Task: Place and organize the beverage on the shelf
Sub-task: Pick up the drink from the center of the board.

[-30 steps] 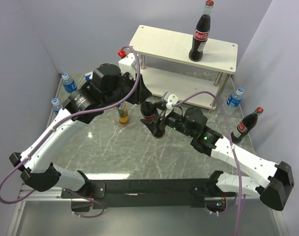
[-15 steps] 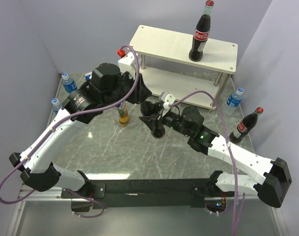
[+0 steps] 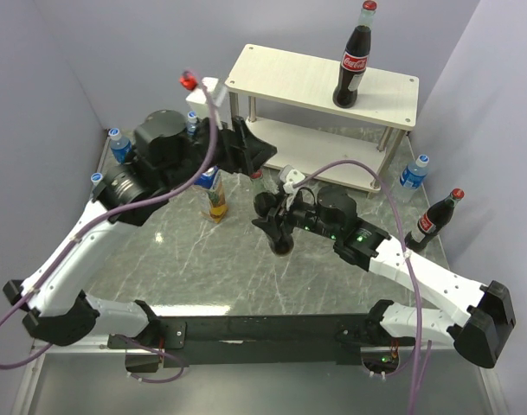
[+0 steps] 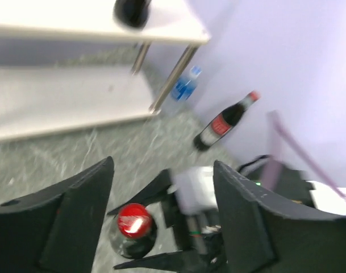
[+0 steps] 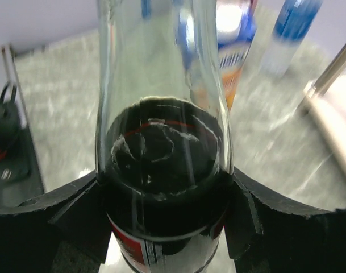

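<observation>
right hand is clamped on a Coke bottle, fingers tight against both sides of the body. The bottle is upright in the air above the table, in front of the shelf. left hand is spread wide and holding nothing, sitting above that bottle's red cap (in the wrist view the cap shows between the fingers, touching neither). second Coke bottle stands on the shelf's top board, toward its right end. third Coke bottle is on the table right of the shelf, with a water bottle just behind it near the shelf leg. juice carton is on the table, just left of the held bottle. two more water bottles are by the left wall.
</observation>
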### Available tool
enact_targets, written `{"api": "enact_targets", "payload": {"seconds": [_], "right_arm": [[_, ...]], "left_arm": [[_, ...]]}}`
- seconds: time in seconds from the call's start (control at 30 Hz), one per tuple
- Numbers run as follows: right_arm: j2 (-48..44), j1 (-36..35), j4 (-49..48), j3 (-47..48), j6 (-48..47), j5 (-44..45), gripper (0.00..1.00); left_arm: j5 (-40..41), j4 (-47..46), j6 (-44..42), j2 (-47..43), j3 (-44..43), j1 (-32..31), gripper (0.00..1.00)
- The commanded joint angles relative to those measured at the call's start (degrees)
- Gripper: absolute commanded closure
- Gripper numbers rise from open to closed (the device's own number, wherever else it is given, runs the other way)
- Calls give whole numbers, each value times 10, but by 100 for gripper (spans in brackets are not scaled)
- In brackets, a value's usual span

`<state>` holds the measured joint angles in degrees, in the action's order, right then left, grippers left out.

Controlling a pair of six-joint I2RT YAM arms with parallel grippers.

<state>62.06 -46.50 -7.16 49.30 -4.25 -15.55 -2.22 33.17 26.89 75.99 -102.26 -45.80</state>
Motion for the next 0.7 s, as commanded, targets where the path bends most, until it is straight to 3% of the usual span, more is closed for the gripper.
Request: {"api": "enact_targets", "payload": {"seconds": [0.0, 0.33, 0.67], "right_arm": [[-45, 13, -60, 37, 22, -30, 100], [-102, 80, -20, 27, 42, -67, 100], [-140, 198, 167, 187, 14, -59, 100]], "left_arm": [[-26, -90, 28, -40, 15, -3, 23], [8, -92, -17, -79, 45, -3, 1], [92, -181, -93, -238, 325, -3, 1]]}}
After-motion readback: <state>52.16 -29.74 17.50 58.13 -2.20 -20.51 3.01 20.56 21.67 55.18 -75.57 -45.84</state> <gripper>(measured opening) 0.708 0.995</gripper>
